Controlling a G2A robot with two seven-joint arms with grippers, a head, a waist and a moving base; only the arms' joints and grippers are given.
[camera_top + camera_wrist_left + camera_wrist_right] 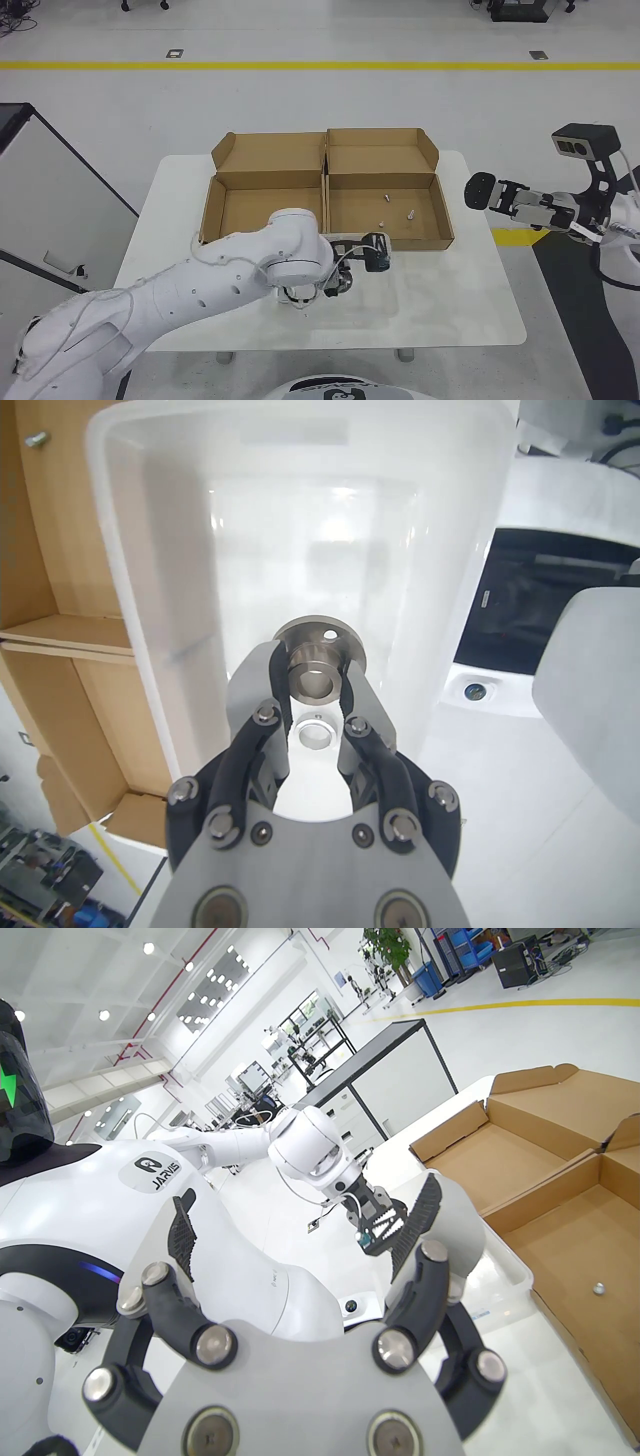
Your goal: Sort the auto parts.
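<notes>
My left gripper (314, 680) is shut on a metal flanged bushing (316, 655) and holds it over a clear plastic bin (165, 610). A silver ring (314, 734) lies on the bin's floor just beneath. From above, the left gripper (379, 253) hangs just in front of the right cardboard box (440, 215). Three small metal parts (409, 212) lie in that box. My right gripper (475, 191) is open with nothing between its fingers and hovers off the table's right edge, level with the boxes. The right gripper (300, 1228) faces the left arm's gripper (377, 1225).
Two open cardboard boxes sit side by side at the table's back; the left box (215, 205) holds nothing I can see. A bolt (37, 439) lies in the box beside the bin. The white table (450, 300) has free room at the front right.
</notes>
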